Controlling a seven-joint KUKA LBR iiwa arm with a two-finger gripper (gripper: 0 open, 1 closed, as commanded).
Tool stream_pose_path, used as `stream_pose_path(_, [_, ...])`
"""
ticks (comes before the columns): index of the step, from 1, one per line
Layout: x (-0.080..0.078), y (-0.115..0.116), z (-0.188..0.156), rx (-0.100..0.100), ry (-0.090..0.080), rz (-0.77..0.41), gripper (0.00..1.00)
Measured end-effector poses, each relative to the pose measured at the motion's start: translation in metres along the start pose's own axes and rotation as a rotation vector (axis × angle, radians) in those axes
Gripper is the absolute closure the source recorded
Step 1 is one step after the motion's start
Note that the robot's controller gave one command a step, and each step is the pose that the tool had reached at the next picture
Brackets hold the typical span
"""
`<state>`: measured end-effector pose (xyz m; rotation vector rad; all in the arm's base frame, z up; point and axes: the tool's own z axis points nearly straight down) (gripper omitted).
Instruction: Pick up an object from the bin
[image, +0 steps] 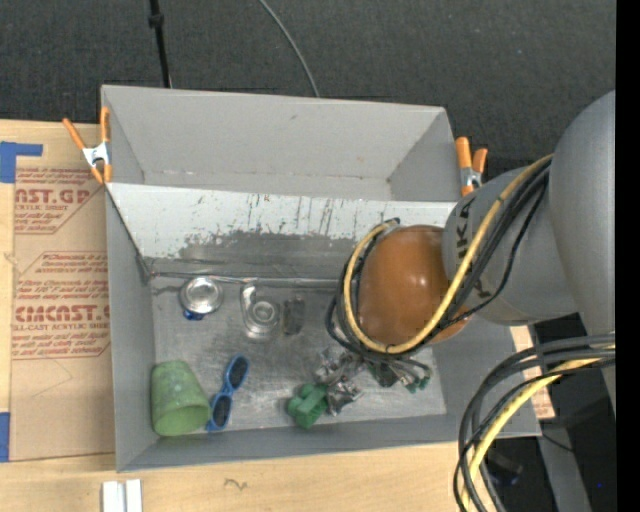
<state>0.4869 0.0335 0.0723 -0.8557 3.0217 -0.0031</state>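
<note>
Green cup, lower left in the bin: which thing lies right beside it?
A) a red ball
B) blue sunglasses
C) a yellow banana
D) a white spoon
B: the blue sunglasses lie slantwise against the green cup, on its side towards the middle of the bin.
</note>
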Motion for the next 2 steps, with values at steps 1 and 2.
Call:
stream_pose_path(1, [-0.047,0.069,-0.002,0.006,-0.012,-0.272,1.0])
stream_pose_path(2, [-0.056,0.037,-0.156,0.003,-0.009,-0.389,1.0])
